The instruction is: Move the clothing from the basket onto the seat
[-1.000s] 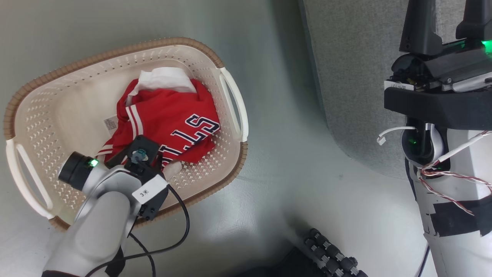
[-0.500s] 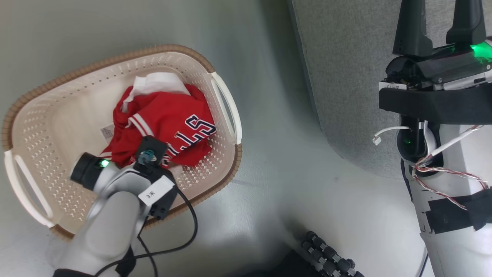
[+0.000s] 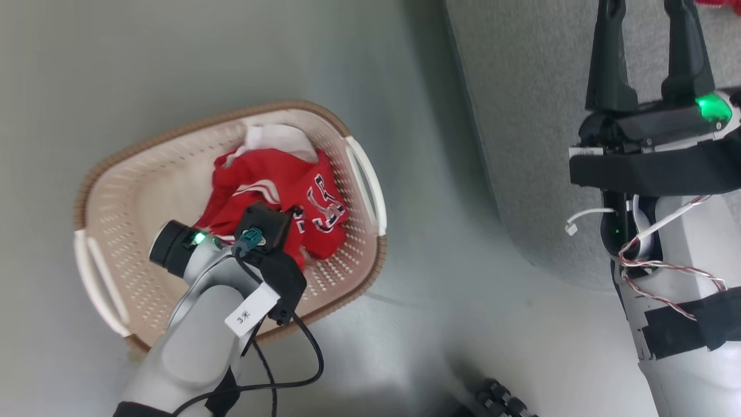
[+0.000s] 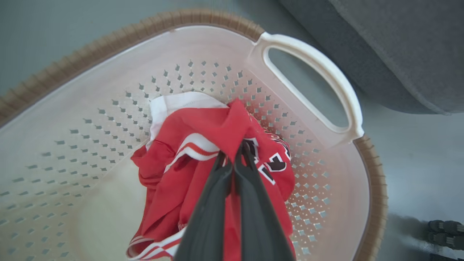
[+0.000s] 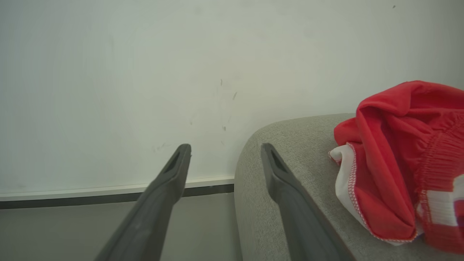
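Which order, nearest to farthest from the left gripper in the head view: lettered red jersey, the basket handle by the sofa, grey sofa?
1. Lettered red jersey: pinched in the left gripper, inside the basket.
2. Basket handle: on the sofa side, further right.
3. Grey sofa: farthest, at the right.

- This looks like a room in a home, most like a living room or a laundry corner.
- A grey fabric sofa (image 5: 311, 141) with a rounded arm lies just right of the fingers of the right gripper (image 5: 225, 148), with red shorts (image 5: 391, 152) crumpled on it.
- Past those fingertips rises a plain white wall (image 5: 108, 72) with a white skirting board (image 5: 72, 194) at its foot.
- Around the fingers of the left gripper (image 4: 233, 152) stands a cream laundry basket (image 4: 90, 108) with a brown rim, holding a red jersey (image 4: 203, 127).
- The basket stands on a smooth pale floor (image 3: 173, 58), beside the sofa.
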Available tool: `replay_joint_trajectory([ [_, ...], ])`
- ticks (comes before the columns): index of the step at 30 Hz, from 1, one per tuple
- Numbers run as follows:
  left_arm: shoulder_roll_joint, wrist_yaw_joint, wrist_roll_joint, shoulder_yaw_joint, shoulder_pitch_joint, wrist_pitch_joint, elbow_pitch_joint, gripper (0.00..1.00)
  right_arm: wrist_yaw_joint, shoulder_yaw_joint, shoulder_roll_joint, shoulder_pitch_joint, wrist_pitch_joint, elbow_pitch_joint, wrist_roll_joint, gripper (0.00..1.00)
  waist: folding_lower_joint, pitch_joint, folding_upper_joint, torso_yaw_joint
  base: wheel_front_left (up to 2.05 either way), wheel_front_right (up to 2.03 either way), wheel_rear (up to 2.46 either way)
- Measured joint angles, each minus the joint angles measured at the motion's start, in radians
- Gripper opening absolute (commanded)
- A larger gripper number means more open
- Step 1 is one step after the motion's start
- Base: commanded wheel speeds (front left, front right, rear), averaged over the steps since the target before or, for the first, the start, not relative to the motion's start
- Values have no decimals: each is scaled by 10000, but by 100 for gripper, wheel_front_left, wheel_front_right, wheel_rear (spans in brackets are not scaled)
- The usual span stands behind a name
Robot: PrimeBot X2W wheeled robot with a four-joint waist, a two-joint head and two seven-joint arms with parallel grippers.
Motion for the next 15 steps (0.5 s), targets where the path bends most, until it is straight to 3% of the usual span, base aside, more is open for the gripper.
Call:
replay_joint_trajectory([
  [15, -201, -174, -673, -286, 0, -1133, -476, 0, 31, -157, -324, 1261, 0, 951, -73, 100, -2, -1807, 0, 1149, 0, 0, 0],
])
